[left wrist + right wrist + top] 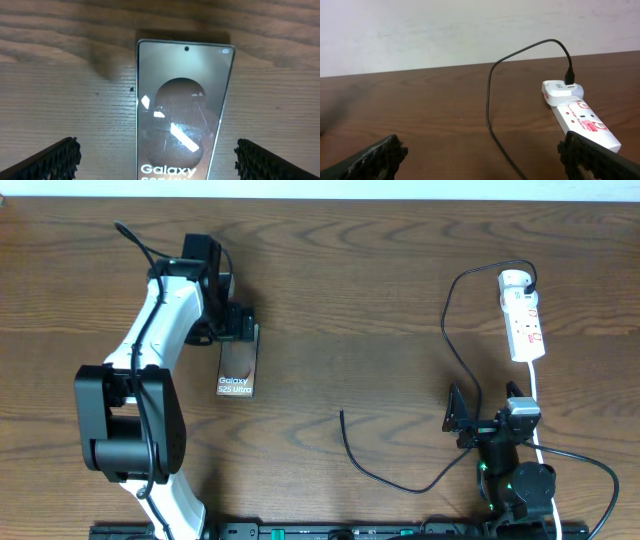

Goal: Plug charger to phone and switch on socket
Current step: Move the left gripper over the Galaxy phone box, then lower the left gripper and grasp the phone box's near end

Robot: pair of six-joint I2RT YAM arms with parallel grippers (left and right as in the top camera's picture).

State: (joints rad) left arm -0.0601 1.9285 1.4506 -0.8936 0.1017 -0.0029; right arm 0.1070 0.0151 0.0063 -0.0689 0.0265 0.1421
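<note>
The phone (238,370) lies face up on the wooden table, its "Galaxy S25 Ultra" lettering towards the front. My left gripper (240,326) is open just above the phone's far end. In the left wrist view the phone (182,100) lies between the spread fingers (159,159), which do not touch it. The charger cable (400,485) runs from its free tip (342,414) past my right gripper (462,420) up to the white socket strip (526,325). In the right wrist view the cable (489,100) is plugged into a white adapter (560,91) on the socket (585,122). The right gripper (480,157) is open and empty.
The socket's thick white cord (535,395) runs down past the right arm. A pale wall (445,30) stands behind the table's far edge. The left arm (160,330) reaches across the table's left side.
</note>
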